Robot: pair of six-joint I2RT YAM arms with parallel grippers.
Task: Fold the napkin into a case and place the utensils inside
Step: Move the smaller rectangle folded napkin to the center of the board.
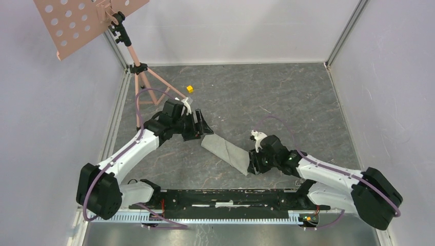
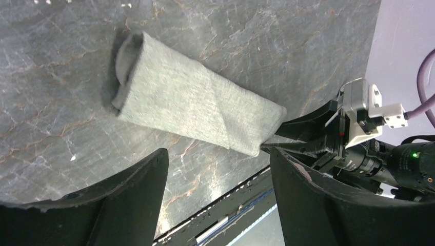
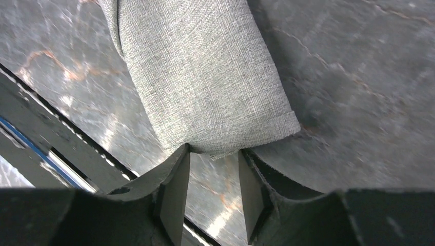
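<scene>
One napkin [image 1: 228, 149] out there, grey-green, folded into a single long strip. One small yellow cube [image 1: 190, 88] at the back, or so it looks from this far off. One pink perforated stand [image 1: 77, 20] in the corner. And two arms in play: left arm [image 1: 134, 147], right arm [image 1: 331, 172].

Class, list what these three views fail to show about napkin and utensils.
Utensils: none visible anywhere; the folded napkin would hide any inside.
Top view: left fingers and right fingers hide the napkin's ends.
Right wrist view: whether those fingers pinch the napkin's edge, unclear.
</scene>
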